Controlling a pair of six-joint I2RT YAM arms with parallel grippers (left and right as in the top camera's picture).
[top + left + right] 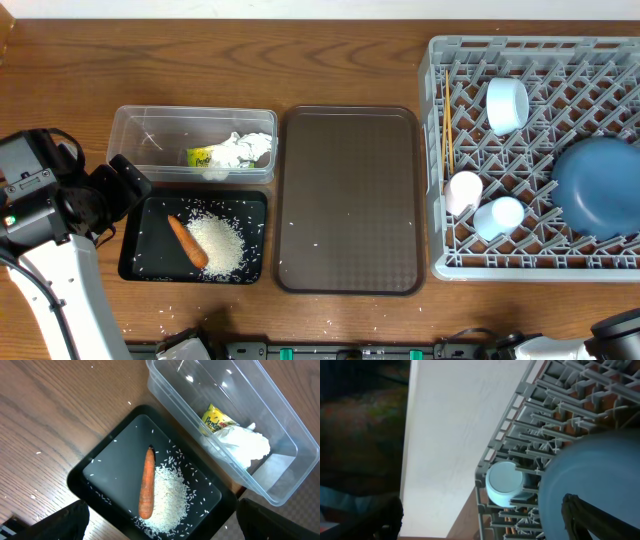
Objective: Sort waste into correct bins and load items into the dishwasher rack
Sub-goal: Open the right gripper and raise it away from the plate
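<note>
Our left gripper [162, 510] hangs spread wide and empty straight above the black tray [100, 467], in which the rice heap [167, 495] and the orange bit [146, 482] lie, the bit's long axis slantwise across that tray. Just behind the black tray, the clear tub [130, 125] holds the tissue [240, 150] and wrapper [202, 156]. Far to the right of the black tray, our right gripper [481, 502] stands spread with nothing in it in front of the dishwasher rack [520, 268]. We judge that only stray grains [165, 308] remain, on the desk [350, 40] just in front of the black tray, so the left arm is nearer
</note>
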